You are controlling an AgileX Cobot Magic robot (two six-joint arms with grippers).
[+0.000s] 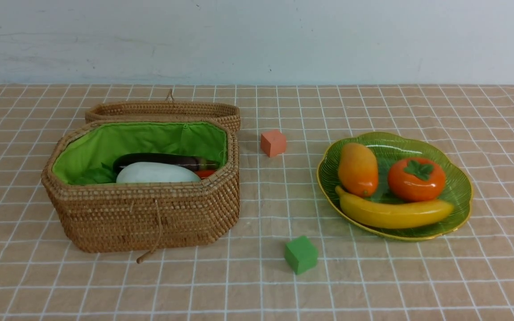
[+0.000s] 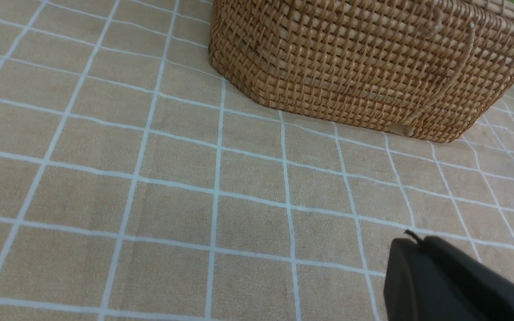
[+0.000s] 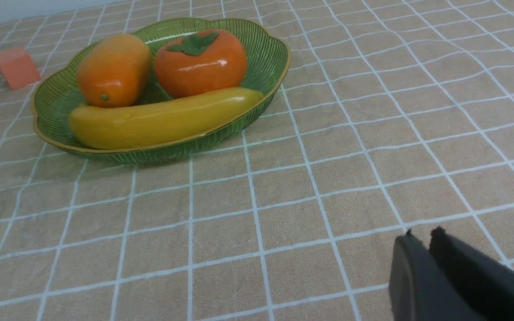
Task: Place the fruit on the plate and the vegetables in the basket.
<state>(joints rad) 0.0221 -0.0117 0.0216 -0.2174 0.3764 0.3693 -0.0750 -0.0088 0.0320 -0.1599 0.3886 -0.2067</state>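
Observation:
The wicker basket [image 1: 141, 214] stands at the left with its lid [image 1: 163, 109] laid back. Inside lie a purple eggplant [image 1: 163, 159], a white radish [image 1: 156, 174] and an orange-red bit of another vegetable [image 1: 205, 173]. On the green plate [image 1: 462, 178] at the right rest a mango [image 1: 357, 169], a persimmon [image 1: 416, 179] and a banana [image 1: 393, 213]. Neither arm shows in the front view. My left gripper [image 2: 417, 238] hangs shut and empty over the cloth, short of the basket [image 2: 364, 67]. My right gripper [image 3: 420, 234] shows a narrow gap, empty, well short of the plate [image 3: 266, 58].
An orange cube [image 1: 273, 143] sits between basket and plate, towards the back. A green cube [image 1: 301, 254] lies nearer the front. The basket's cord loop [image 1: 152, 252] trails onto the checked tablecloth. A pale wall closes off the far edge.

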